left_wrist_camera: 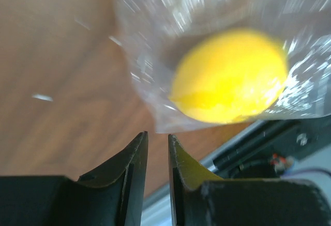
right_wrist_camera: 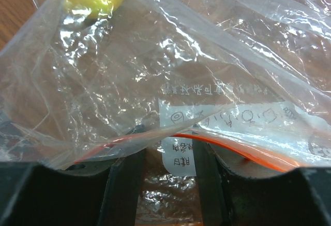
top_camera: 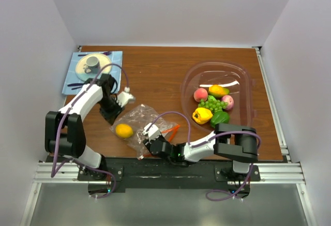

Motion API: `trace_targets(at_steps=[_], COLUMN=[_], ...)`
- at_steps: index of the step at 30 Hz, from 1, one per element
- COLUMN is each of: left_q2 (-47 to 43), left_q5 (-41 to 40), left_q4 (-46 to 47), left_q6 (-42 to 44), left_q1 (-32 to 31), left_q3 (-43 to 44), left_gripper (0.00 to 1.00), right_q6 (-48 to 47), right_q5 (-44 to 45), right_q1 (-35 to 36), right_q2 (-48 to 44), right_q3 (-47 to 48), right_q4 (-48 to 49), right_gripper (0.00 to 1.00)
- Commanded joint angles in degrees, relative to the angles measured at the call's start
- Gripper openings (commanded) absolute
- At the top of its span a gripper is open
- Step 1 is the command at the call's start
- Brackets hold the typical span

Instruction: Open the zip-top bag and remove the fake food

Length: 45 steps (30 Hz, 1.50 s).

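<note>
Zip-top bag (top_camera: 138, 121) sits on the desk (top_camera: 155, 76), yellow fake food (top_camera: 124, 131) inside. Right hand (right_wrist_camera: 165, 159) is apart, with the orange zip edge draped across its fingers. Left hand (left_wrist_camera: 158, 143) is barely apart just short of the bag's corner, gripping nothing.

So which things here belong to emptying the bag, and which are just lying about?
Job: zip-top bag, yellow fake fruit inside it.
Lying about: blue mat, plate, cup, fake food in the clear tub.
</note>
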Motion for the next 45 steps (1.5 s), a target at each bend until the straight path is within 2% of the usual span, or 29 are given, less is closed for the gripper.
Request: trace_targets(at_steps=[1,7,11,24,26,27,29,30,34,45], left_q2=[-0.8,5.1,8.1,11.3,12.3,12.7,14.6,15.2,15.7,14.9], left_q5=[-5.2,-2.2,-0.1,2.5,2.7,2.8,3.4,3.6,3.2,7.0], left_q4=[3.8,7.6,9.7,12.2,12.5,12.9,12.9,12.6,13.6,9.3], left_q6=[2.7,-0.6,-3.4,-5.8,-5.9,-6.5,-7.6,-8.3,-9.5,-10.2], left_q1=[-0.3,-3.0,-7.8,-13.7,-14.8,-15.4,-17.5,-18.5,-22.1,-27.1], left_q3=[-2.9,0.9,1.0,-1.5,-1.4,-1.0,0.0,0.6,0.3,0.1], left_gripper=[0.27,0.25,0.25,0.24,0.23,0.23,0.22,0.21,0.2,0.2], right_q6=[1.5,2.0,2.9,2.4,0.7,-0.2,-3.0,-3.9,-6.1,-6.5], right_q5=[1.2,0.7,0.9,2.0,1.6,1.0,-1.0,-1.7,-2.2,4.3], right_q1=[0.4,0.6,0.7,0.9,0.9,0.9,0.9,0.9,0.9,0.9], right_q2=[1.7,1.8,1.4,1.4,1.3,1.1,1.5,1.7,2.6,4.1], right_q3=[0.2,-0.1,-0.8,-0.2,0.6,1.8,2.8,3.5,5.7,10.0], right_q4=[-1.2,-1.8,-2.0,-1.9,-2.4,-2.9,-3.6,-3.6,-4.1,-5.0], right_gripper=[0.46,0.45,0.45,0.47,0.51,0.56,0.91,0.99,0.99,0.99])
